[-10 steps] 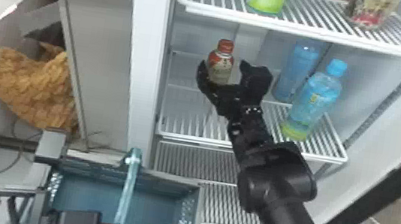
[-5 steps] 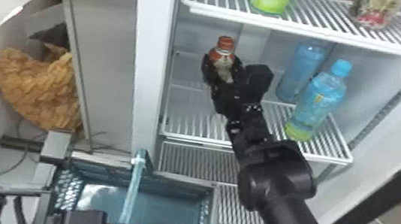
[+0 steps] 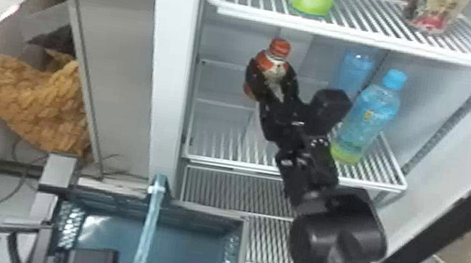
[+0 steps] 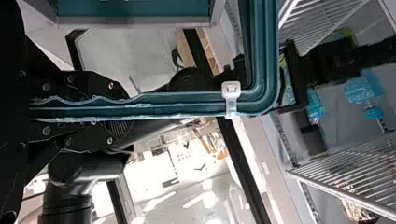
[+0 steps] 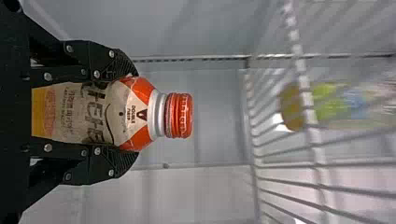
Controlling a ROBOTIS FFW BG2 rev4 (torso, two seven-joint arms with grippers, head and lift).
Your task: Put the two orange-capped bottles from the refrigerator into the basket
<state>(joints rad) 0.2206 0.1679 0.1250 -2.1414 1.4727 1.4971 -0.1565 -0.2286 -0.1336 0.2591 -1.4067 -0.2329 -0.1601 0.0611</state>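
In the head view, the right gripper (image 3: 273, 70) had shifted up and rightward, and its fingers had closed in on both sides of the orange-capped bottle (image 3: 278, 50), where at first the label was largely uncovered. The bottle had gone from upright to leaning, cap to the right and base to the left, and its cap had come nearer the upper wire shelf (image 3: 364, 37). The teal basket's right wall (image 3: 242, 250) had moved slightly rightward.

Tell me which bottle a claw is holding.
The orange-capped bottle, clasped in the right claw; the two blue bottles stand farther right.
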